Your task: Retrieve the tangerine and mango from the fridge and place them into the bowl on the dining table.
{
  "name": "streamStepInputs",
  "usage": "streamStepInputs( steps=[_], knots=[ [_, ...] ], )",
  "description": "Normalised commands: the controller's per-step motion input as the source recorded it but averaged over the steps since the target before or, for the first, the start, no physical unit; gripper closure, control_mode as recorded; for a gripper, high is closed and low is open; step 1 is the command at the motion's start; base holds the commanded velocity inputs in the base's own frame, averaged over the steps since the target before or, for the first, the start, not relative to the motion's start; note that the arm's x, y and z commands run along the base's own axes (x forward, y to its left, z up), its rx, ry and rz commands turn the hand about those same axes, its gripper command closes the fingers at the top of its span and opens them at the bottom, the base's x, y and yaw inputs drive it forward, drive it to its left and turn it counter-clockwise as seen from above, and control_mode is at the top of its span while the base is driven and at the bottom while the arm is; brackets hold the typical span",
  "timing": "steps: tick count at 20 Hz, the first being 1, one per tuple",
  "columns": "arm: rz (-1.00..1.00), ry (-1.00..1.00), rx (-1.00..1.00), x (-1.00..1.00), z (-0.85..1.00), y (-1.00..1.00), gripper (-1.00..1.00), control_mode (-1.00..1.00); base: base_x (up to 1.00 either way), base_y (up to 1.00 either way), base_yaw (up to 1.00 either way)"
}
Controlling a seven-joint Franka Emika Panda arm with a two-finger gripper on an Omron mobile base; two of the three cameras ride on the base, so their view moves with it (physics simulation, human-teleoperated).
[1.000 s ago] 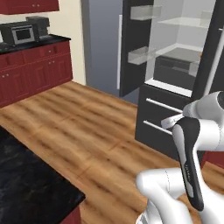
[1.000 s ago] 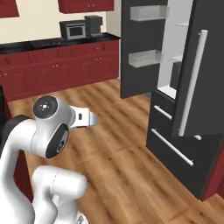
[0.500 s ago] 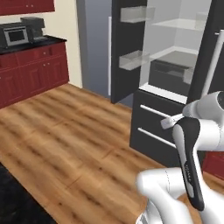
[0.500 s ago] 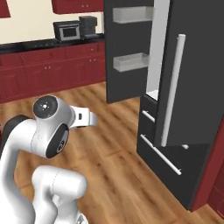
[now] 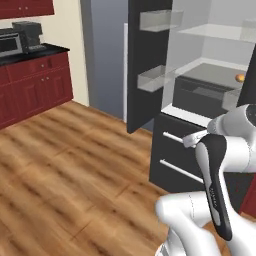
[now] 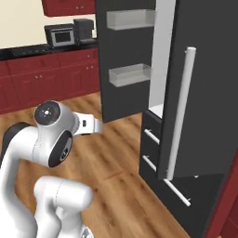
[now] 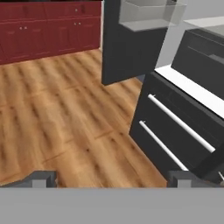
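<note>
Fridge [image 5: 200,95] doors open. Small orange fruit [image 5: 240,77], probably the tangerine, sits on a shelf at 2 o'clock. Gripper [image 7: 111,177] fingers spread wide, empty. Expect light, soft, rolling; pinch its middle gently.

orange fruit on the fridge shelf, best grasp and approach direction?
Take the orange fruit across its round body. It looks small and round, with no stem or handle visible. Come in level from the fridge's open front, above the shelf it sits on; another shelf above probably blocks a top-down reach. The tool is open.
</note>
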Motion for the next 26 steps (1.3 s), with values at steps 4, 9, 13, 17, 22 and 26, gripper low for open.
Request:
streamStepInputs(
  steps=[4, 9, 13, 17, 22, 26],
  knots=[
    [0.00, 0.00, 0.00, 0.00, 0.00, 0.00, -1.00, 1.00, 0.51, -0.11, -0.20],
    [0.00, 0.00, 0.00, 0.00, 0.00, 0.00, -1.00, 1.00, 0.64, 0.00, -0.24],
    [0.00, 0.00, 0.00, 0.00, 0.00, 0.00, -1.00, 1.00, 0.68, 0.00, -0.28],
    [0.00, 0.00, 0.00, 0.00, 0.00, 0.00, -1.00, 1.00, 0.57, 0.00, -0.31],
    [0.00, 0.00, 0.00, 0.00, 0.00, 0.00, -1.00, 1.00, 0.48, 0.08, -0.37],
    [0.00, 0.00, 0.00, 0.00, 0.00, 0.00, -1.00, 1.00, 0.43, 0.49, -0.46]
  ],
)
